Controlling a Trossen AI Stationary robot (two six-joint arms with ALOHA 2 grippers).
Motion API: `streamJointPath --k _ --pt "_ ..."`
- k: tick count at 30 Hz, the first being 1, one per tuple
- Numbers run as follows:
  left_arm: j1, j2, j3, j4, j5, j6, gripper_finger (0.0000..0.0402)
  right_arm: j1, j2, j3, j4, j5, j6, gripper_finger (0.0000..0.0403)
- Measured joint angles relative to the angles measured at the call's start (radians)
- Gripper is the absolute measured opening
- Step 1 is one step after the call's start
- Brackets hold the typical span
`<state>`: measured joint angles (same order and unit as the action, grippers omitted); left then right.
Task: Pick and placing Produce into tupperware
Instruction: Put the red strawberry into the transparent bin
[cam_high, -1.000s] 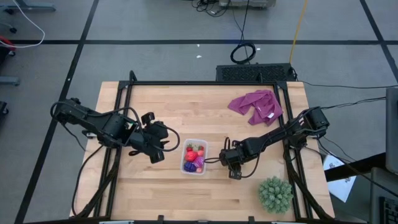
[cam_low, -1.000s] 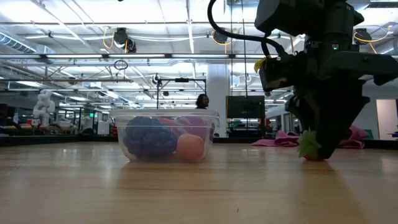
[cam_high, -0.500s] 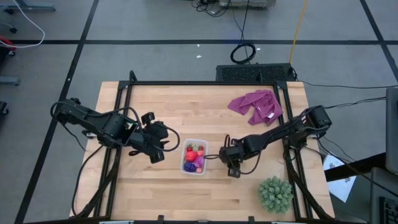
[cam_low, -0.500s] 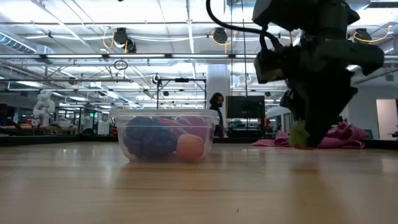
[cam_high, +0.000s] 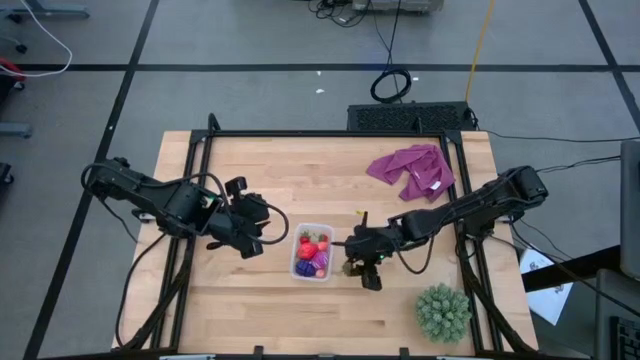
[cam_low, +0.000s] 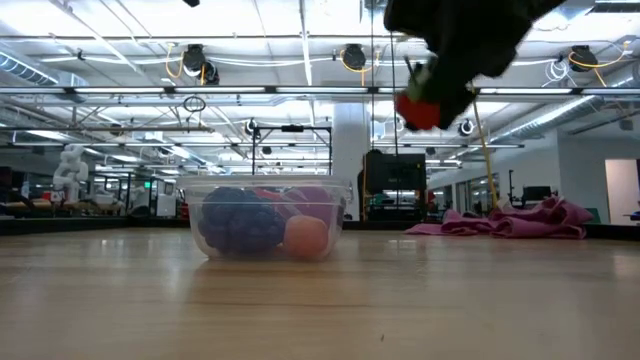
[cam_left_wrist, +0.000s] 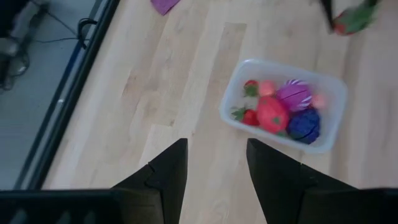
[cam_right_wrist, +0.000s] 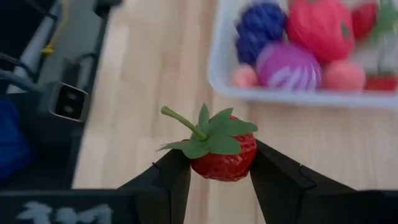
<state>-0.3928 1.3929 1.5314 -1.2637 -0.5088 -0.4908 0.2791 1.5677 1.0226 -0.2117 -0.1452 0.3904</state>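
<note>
Table (cam_high: 300, 175) of pale wood carries the tupperware. Our left gripper (cam_high: 250, 222) waits beside the tupperware (cam_high: 312, 252), fingers spread and holding nothing. Our right gripper (cam_high: 357, 267) hangs above the table on the tupperware's other side, pinching a strawberry (cam_right_wrist: 221, 152) by its red body, leaves facing the camera. Inside the tupperware lie a grape bunch (cam_left_wrist: 303, 123), a larger red piece (cam_left_wrist: 270, 113) and more strawberries.

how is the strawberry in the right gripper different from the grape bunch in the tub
The strawberry is red with green leaves; the grape bunch is dark purple and bumpy. The strawberry is clamped in the right gripper above the table; the grape bunch lies inside the tub. Both are small toy fruits.
</note>
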Motion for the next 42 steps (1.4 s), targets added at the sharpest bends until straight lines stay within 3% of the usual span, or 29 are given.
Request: streamJointPath --k 8,17,33,42 --pt "0.018 0.0 0.0 -0.101 -0.024 -0.025 0.017 -0.05 0.026 0.139 0.009 -0.013 -0.155 0.0141" --pt "0.063 0.0 0.0 -0.142 -0.025 -0.017 0.017 -0.147 0.177 0.296 -0.01 -0.016 -0.281 0.0141" --pt "0.073 0.0 0.0 -0.147 -0.026 -0.008 0.017 -0.214 0.366 0.304 -0.06 -0.022 -0.276 0.0141" --pt "0.073 0.0 0.0 -0.146 -0.043 -0.002 0.017 -0.214 0.384 0.304 -0.062 -0.023 -0.279 0.0141"
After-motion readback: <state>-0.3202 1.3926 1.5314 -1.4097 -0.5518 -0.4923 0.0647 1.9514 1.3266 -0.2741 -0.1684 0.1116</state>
